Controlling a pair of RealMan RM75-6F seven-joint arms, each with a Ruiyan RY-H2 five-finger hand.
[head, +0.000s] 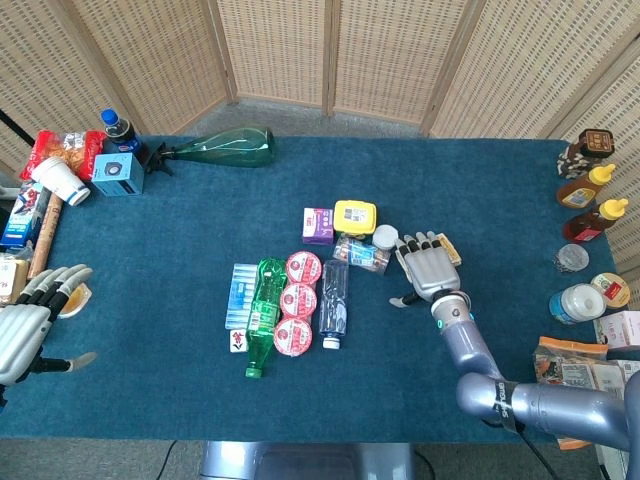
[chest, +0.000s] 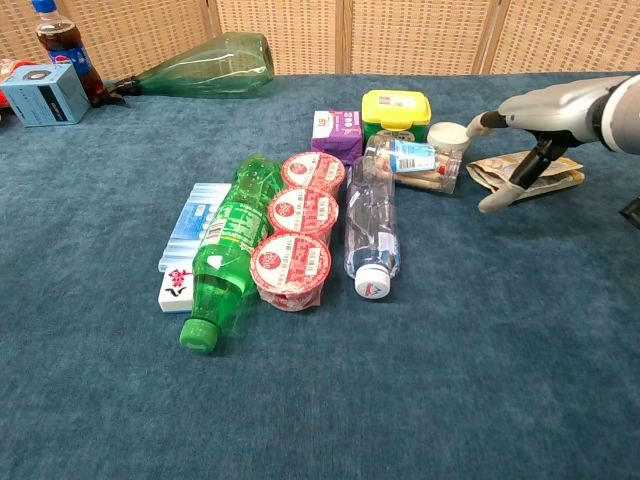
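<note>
We see the right hand hovering, fingers spread and holding nothing, over the yellow snack packet beside the small white cup. The clear jar lies on its side, with brown contents inside. Only the head view shows our left hand, fingers apart, at the table's edge.

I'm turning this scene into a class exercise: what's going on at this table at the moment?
The robot's right hand hovers with fingers spread over a flat yellow snack packet, beside a small white cup, holding nothing. Its left hand hangs open at the table's left edge. In the middle of the blue cloth lie a green bottle, three red-lidded cups and a clear bottle.
</note>
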